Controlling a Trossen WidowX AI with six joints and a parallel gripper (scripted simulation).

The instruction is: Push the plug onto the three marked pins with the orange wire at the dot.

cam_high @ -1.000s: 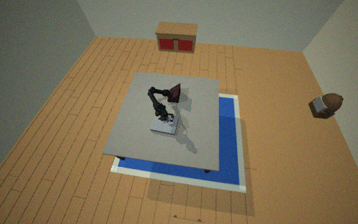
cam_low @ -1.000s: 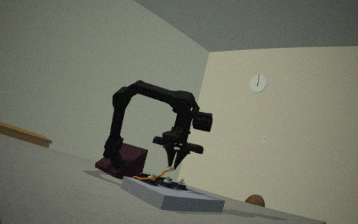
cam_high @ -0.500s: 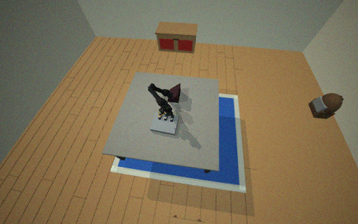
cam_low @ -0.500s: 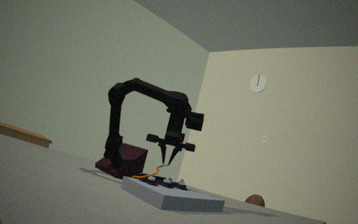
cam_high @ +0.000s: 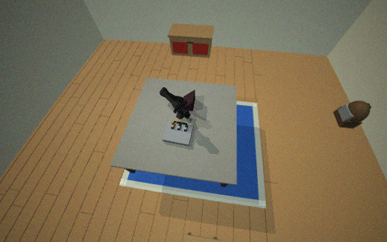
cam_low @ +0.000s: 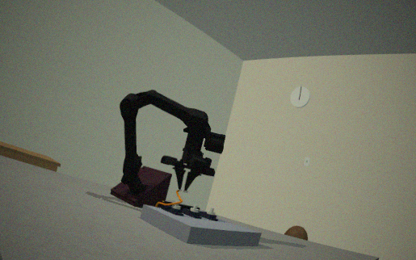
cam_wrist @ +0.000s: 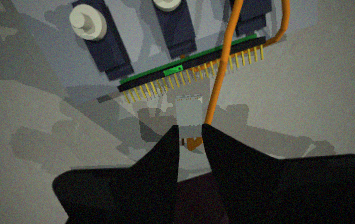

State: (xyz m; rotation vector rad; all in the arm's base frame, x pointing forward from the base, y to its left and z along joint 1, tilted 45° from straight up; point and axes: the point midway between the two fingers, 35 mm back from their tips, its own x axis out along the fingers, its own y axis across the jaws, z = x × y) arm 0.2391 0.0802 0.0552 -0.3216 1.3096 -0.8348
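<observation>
The pale flat plug (cam_wrist: 189, 111) is held between the fingertips of my gripper (cam_wrist: 189, 129) (cam_low: 182, 190), which is shut on it above table level. Its far end points toward the row of thin yellow pins (cam_wrist: 150, 90) in the wrist view, with a gap in the picture. The row slants relative to the plug's end. A green band (cam_wrist: 173, 70) marks part of the row; its dot is too small to tell. The orange lead (cam_wrist: 219, 80) (cam_low: 180, 198) loops from the plug toward the grey holder (cam_high: 177, 137) (cam_low: 223, 236). The plug's holes are not clear.
Three dark servos with white horns sit on the holder; one servo (cam_wrist: 98, 42) is at the upper left of the wrist view. The arm's dark red base (cam_high: 190, 101) (cam_low: 156, 183) stands on the grey table (cam_high: 211, 161) behind the gripper.
</observation>
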